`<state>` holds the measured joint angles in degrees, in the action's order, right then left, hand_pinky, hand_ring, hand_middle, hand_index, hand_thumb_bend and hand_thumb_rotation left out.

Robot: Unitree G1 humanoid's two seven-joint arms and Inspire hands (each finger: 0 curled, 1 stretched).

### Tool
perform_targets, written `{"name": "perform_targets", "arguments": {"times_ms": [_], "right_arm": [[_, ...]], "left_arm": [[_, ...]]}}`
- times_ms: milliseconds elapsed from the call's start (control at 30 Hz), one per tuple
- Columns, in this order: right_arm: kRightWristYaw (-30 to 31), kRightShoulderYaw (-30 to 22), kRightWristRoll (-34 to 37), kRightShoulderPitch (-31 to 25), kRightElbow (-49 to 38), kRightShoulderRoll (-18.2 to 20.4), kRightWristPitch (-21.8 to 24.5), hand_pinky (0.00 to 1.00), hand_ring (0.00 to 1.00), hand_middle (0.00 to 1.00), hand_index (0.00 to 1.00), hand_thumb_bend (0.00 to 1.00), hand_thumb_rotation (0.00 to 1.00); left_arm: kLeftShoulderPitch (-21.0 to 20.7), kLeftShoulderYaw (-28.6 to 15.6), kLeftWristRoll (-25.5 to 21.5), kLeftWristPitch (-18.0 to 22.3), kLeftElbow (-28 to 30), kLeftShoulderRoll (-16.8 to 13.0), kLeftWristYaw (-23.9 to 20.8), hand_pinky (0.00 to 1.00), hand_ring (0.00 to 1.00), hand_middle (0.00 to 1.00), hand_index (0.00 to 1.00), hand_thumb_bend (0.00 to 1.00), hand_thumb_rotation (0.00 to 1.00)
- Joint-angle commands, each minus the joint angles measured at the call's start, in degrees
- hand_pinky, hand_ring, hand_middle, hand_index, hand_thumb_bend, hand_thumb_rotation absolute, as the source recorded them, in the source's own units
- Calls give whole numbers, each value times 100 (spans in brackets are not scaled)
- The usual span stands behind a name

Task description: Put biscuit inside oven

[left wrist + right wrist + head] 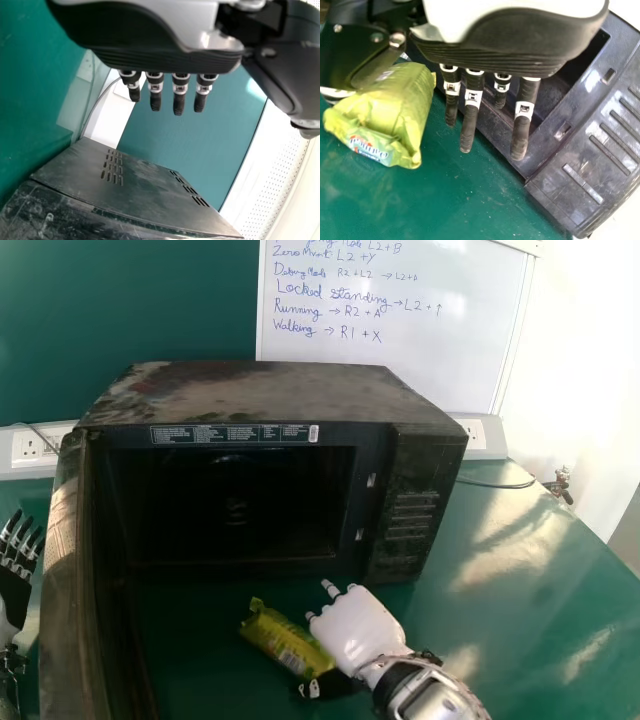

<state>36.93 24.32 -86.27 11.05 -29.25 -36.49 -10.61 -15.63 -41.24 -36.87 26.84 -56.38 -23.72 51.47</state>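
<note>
In the head view, the yellow-green biscuit packet [283, 637] lies on the bench [510, 540] just beside my right hand [360, 628], before the open oven [290, 395]. In the left wrist view, my left hand [150, 55] is released, fingers straight. In the right wrist view, my right hand's fingers extend straight, beside the plump, crinkled wrapper with its printed, coloured label [367, 149].

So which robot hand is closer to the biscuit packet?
The right hand. It is close beside the biscuit packet, in front of the oven; the left hand is farther off, on the other side of the open oven door.
</note>
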Motion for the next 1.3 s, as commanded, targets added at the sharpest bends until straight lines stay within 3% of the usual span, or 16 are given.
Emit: {"name": "perform_targets", "arguments": {"times_ms": [0,200,333,567,900,1133,1267], "right_arm": [[-133,39,-79,-92,20,49,-72,39,50,64,83,100,86],[-472,140,-261,-102,258,46,-177,42,52,66,82,100,85],[-277,200,-341,-69,286,171,-144,41,49,64,81,100,85],[-2,254,-396,28,469,416,-69,43,52,65,81,100,84],[560,218,355,531,998,518,-82,39,51,64,82,100,76],[263,98,812,633,1275,438,-52,40,52,63,80,100,73],[222,67,908,611,1360,498,104,44,54,65,79,100,66]], "left_arm": [[360,10,-67,-18,-262,558,-17,3,42,59,75,84,76],[355,14,-70,-12,-257,563,2,3,42,59,75,86,76],[365,14,-70,22,-243,577,15,3,42,59,74,86,76],[391,30,-53,13,-201,586,-22,4,41,59,72,88,75],[385,20,-70,3,-213,591,10,5,42,58,70,91,72],[392,32,-45,36,-198,599,-35,6,42,58,71,93,72],[395,30,-54,5,-198,594,-21,5,42,59,72,94,72]]}}
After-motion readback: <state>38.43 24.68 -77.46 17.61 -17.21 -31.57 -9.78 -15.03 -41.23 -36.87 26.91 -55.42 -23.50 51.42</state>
